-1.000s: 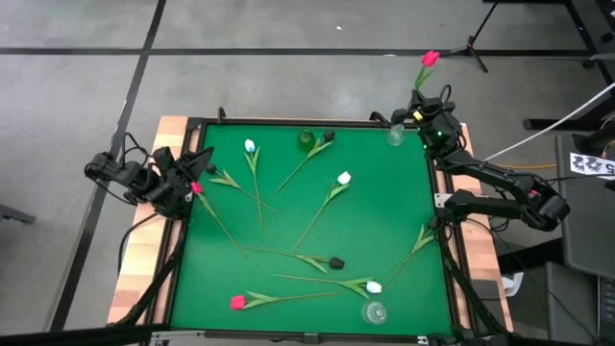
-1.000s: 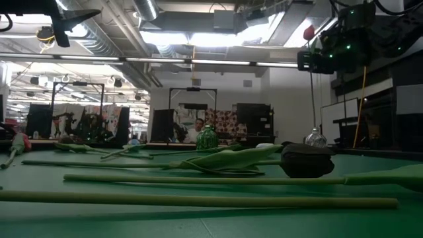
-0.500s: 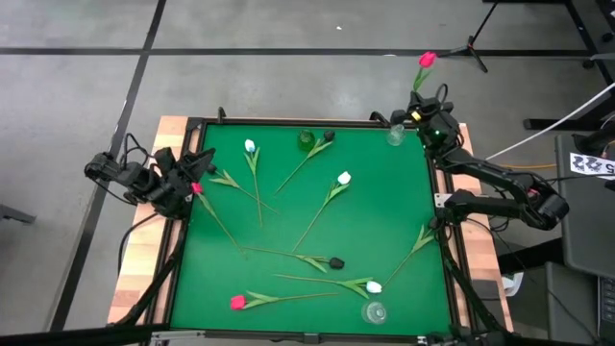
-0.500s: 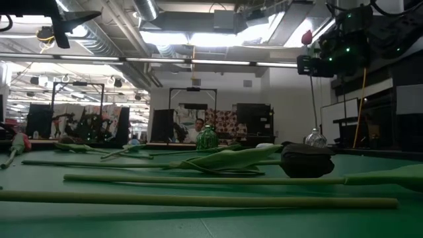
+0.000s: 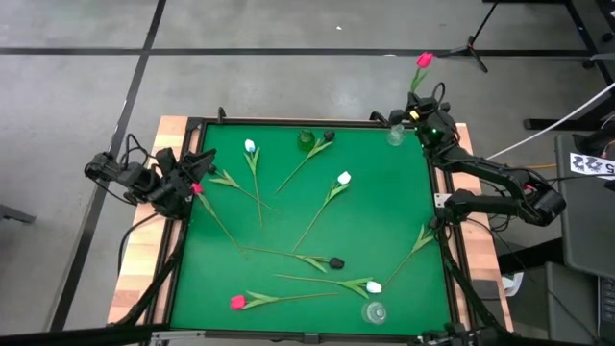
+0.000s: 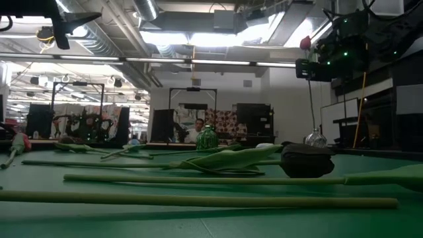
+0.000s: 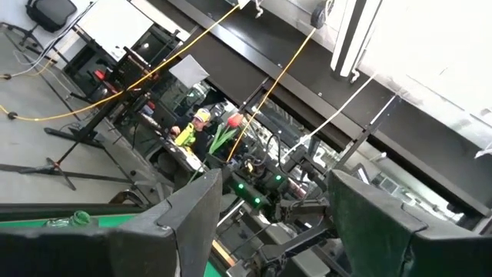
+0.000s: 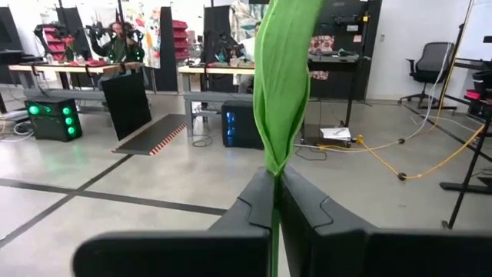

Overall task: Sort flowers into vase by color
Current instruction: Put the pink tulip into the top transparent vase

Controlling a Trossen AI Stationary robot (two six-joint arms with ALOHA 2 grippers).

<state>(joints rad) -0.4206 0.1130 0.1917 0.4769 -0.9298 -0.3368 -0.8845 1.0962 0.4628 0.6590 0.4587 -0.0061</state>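
Note:
My right gripper (image 5: 419, 109) stands over the table's far right corner, shut on a red-pink tulip (image 5: 423, 60). The tulip stands upright, head (image 6: 305, 43) up, and its thin stem (image 6: 311, 106) reaches down toward a clear glass vase (image 5: 395, 135). Several other tulips lie flat on the green mat: white ones (image 5: 250, 146) (image 5: 344, 178) (image 5: 374, 286), black ones (image 5: 336, 260) (image 5: 330, 136), and a red one (image 5: 236, 302). My left gripper (image 5: 190, 175) waits open at the left edge beside another red head (image 5: 196, 188). My right gripper pinches the tulip's stem (image 8: 275, 201) between its two fingers, just below where the green leaves (image 8: 280, 77) spread. The fingers come at it level and lie across the stem. The flower is lifted clear and upright, with its lower stem hanging below the fingers.
A green glass vase (image 5: 306, 141) stands at the far edge's middle, and a second clear vase (image 5: 374, 311) near the front right. A leafy stem (image 5: 421, 237) lies by the right edge. A raised dark frame (image 5: 288, 122) borders the mat.
My right gripper has sunk a little with the red-pink tulip, which stays upright above the clear vase. The left arm has kept still.

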